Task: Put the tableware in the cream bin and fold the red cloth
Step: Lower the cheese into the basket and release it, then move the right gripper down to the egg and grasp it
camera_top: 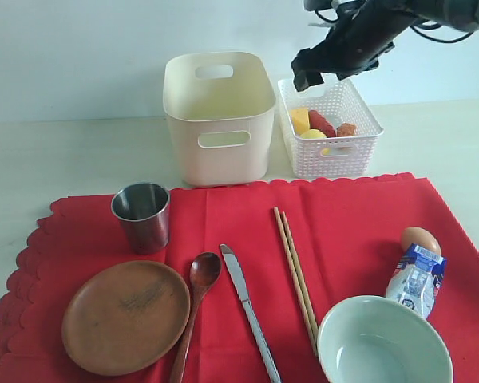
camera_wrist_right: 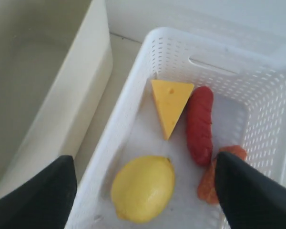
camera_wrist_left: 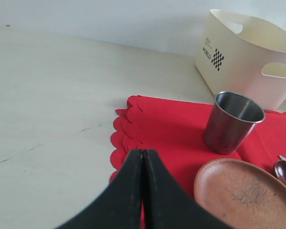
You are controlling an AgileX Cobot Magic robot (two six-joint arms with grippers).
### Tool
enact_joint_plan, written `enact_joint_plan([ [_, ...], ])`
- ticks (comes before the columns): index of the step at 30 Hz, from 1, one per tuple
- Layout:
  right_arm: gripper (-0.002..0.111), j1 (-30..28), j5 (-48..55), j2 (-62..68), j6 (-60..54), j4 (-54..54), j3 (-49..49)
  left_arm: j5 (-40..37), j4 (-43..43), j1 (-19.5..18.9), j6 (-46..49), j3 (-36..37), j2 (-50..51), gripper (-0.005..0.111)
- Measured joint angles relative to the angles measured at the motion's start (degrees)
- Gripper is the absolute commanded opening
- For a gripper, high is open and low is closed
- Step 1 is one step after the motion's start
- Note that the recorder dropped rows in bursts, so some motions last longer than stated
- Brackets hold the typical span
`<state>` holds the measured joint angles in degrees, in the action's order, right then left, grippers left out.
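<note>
Under the right claw (camera_top: pixel 310 78), spread wide & empty, sits the white basket (camera_top: pixel 359 155); rise clear first, then fetch chopsticks (camera_top: pixel 295 271), close together on red cloth (camera_top: pixel 359 215), for cream bin (camera_top: pixel 219 159) beside it; left claw (camera_wrist_left: pixel 142 151) shut

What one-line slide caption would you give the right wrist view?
Open right gripper above the white basket holding a lemon, cheese wedge and red sausage.

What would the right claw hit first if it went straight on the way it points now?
Probably the lemon in the white basket; the open right claw points down at it, though depth is hard to judge.
</note>
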<state>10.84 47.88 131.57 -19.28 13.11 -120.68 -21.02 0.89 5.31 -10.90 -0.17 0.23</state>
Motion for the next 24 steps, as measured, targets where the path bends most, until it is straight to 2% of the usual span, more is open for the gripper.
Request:
enact_joint_plan([
  [7,0.073,0.0,12.8,-5.8,3.2,-0.9,0.1,0.0,0.0,0.0,0.0,0.0,0.0,0.000],
  [10,0.073,0.0,15.2,-9.2,5.7,-2.1,3.0,0.0,0.0,0.0,0.0,0.0,0.0,0.000],
  [14,0.072,0.0,13.9,-16.5,6.9,-2.5,12.5,0.0,0.0,0.0,0.0,0.0,0.0,0.000],
  [24,0.072,0.0,-0.2,-40.5,7.3,-5.0,46.0,0.0,0.0,0.0,0.0,0.0,0.0,0.000],
])
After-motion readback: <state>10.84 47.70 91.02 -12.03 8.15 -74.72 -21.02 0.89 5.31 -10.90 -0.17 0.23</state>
